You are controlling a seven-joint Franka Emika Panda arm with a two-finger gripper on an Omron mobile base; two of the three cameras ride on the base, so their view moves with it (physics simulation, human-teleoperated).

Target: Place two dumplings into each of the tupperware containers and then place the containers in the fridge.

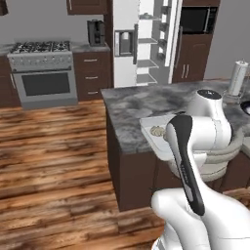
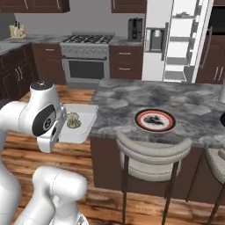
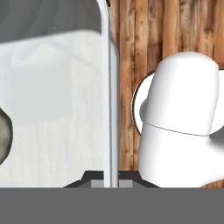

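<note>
Translucent white tub with a dumpling in it is hanging off the counter corner, your gripper pinching its rim, so you are carrying it, I judge, toward the open fridge at one o'clock.

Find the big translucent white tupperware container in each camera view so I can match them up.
Left base view: white container, centre right, past the island's near corner, partly behind the arm.
Right base view: centre left, off the island's left edge.
Hand view: its inside takes up the left half.
Shared landmark: the dumpling inside it.
</note>
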